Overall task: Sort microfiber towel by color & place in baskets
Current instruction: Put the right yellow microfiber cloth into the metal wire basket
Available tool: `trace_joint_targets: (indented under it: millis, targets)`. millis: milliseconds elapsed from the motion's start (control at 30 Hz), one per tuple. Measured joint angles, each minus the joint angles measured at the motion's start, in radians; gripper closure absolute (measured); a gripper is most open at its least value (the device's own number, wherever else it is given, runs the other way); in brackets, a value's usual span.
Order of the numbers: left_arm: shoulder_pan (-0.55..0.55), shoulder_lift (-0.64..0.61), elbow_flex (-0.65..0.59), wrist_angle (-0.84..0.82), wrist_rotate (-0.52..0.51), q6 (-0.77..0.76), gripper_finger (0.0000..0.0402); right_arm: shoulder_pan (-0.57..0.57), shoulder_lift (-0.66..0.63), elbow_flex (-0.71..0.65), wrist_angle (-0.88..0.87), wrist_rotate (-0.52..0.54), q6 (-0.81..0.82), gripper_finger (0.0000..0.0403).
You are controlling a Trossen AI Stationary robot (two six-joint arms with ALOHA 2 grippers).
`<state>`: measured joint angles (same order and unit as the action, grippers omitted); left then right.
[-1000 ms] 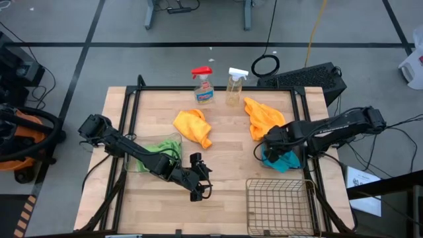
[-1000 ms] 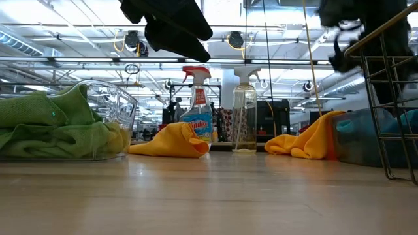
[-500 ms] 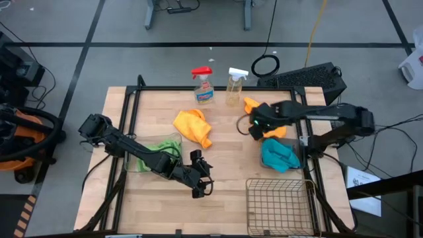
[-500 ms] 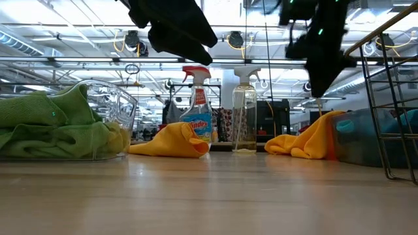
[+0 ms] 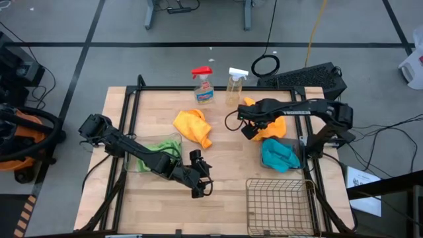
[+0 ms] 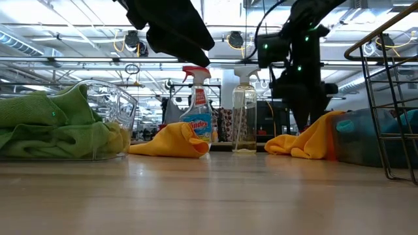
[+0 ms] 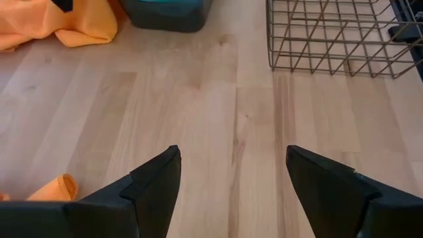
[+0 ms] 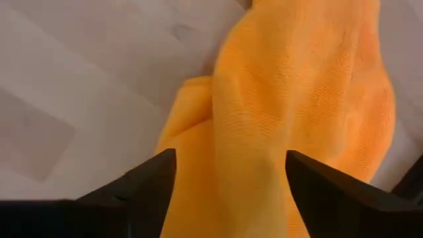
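Green towels (image 5: 157, 147) lie in the clear tub (image 5: 132, 165) at left; turquoise ones (image 5: 279, 155) fill the grey bin at right. Both orange towels (image 5: 192, 125) remain on the table, the wire basket (image 5: 277, 206) unfilled. Right gripper (image 5: 250, 129) is down, fingers spread, at the far orange towel (image 5: 272, 125); left gripper (image 5: 201, 187) waits released, mid-table.

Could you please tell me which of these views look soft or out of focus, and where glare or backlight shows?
Right wrist view: the wood beside the orange-yellow fuzzy towel is soft, the towel's weave sharper. Low view: bright ceiling lights backlight the scene, so both arms read as silhouettes; the clear plastic tub catches highlights. High view: even light, soft shadows. Left wrist view: sharp on the brass-coloured wire-mesh basket.
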<state>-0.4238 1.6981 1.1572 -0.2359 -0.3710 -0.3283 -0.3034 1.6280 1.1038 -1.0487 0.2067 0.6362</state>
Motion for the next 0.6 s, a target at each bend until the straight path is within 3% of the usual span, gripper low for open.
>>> trace_joint_targets:
  millis: [133,267,600]
  targets:
    - [0.000,0.000,0.000,-0.001,0.000,0.000,0.0123,-0.024,0.062,0.000,-0.015,0.000,-0.002,0.0121]
    - [0.000,0.000,0.000,-0.002,0.000,-0.001,0.0123,-0.026,0.117,0.000,-0.023,-0.004,-0.014,0.0147]
    - [0.000,0.000,0.000,-0.005,0.000,-0.002,0.0123,-0.025,0.157,0.000,-0.012,-0.025,-0.024,0.0321]
